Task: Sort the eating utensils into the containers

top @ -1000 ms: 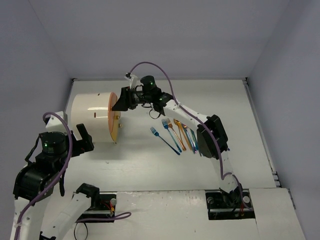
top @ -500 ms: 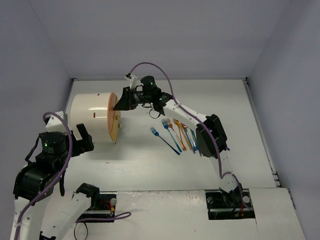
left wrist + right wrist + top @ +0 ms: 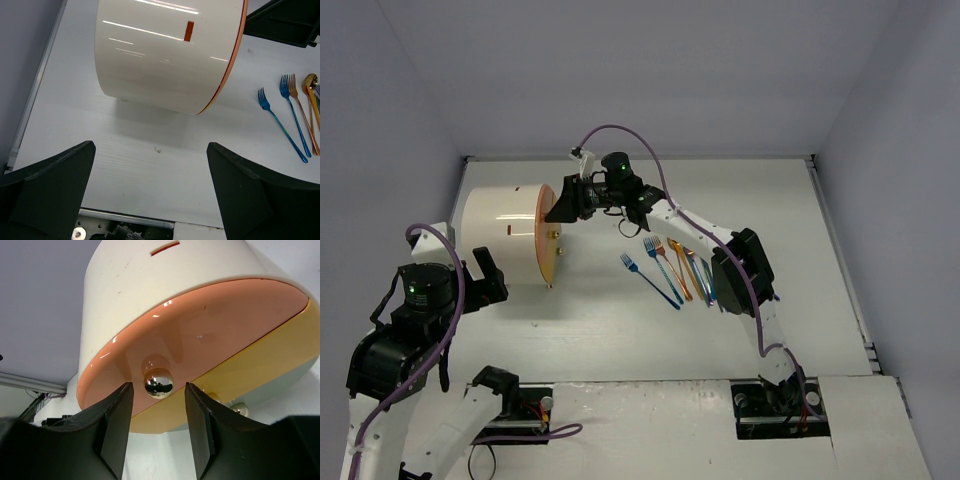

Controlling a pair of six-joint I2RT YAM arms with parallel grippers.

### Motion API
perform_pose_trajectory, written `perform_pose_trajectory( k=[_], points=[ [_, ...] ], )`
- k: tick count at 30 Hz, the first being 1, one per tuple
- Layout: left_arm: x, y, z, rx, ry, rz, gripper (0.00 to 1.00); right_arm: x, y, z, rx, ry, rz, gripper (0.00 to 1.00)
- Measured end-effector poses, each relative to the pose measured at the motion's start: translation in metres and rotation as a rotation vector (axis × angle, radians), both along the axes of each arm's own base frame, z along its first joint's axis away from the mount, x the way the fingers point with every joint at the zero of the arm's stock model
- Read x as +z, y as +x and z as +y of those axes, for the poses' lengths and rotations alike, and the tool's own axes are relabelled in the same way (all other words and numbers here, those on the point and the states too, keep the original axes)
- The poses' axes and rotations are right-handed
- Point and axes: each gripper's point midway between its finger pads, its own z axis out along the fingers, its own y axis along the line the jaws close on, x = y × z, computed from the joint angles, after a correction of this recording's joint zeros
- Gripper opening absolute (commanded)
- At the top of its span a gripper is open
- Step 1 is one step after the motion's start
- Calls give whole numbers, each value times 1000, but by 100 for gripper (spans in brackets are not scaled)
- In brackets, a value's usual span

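Observation:
The containers are inside a cream-white drum cabinet [image 3: 500,232] lying on its side, its round orange front [image 3: 548,245] facing right and flush. My right gripper [image 3: 563,203] is at the top of that front. In the right wrist view its jaws stand open on either side of a shiny round knob [image 3: 158,382], with a gap on each side. Several eating utensils [image 3: 672,268] lie in a row on the table to the right of the cabinet: blue forks [image 3: 282,122] and gold-orange pieces [image 3: 311,107]. My left gripper [image 3: 150,167] hangs open and empty near the cabinet's near side.
The front has a pink upper section [image 3: 200,335] and a yellow lower section [image 3: 260,375], with two more knobs [image 3: 240,410] lower down. The right arm's forearm [image 3: 740,270] crosses just right of the utensils. Walls enclose the table's left, back and right.
The right gripper closed slightly at the cabinet's top knob. The cabinet, the utensils and the left arm have not moved.

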Motion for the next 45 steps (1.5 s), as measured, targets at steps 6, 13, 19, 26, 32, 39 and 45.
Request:
perform_pose_trajectory(
  k=[6, 13, 19, 26, 32, 39, 45],
  points=[
    [0, 0, 0, 0, 0, 0, 93, 0, -1, 0, 8, 1, -1, 35],
    [0, 0, 0, -2, -1, 0, 93, 1, -2, 0, 16, 5, -7, 6],
    [0, 0, -1, -3, -2, 1, 93, 0, 1, -2, 12, 4, -9, 0],
    [0, 0, -1, -3, -1, 2, 93, -6, 2, -12, 18, 18, -18, 0],
    [-2, 2, -1, -3, 5, 14, 93, -5, 4, -38, -8, 5, -20, 0],
    [-5, 5, -1, -4, 15, 30, 93, -6, 10, -64, -39, -8, -11, 0],
    [-6, 8, -2, -4, 20, 42, 93, -11, 16, -85, -74, -26, -2, 0]
  ],
)
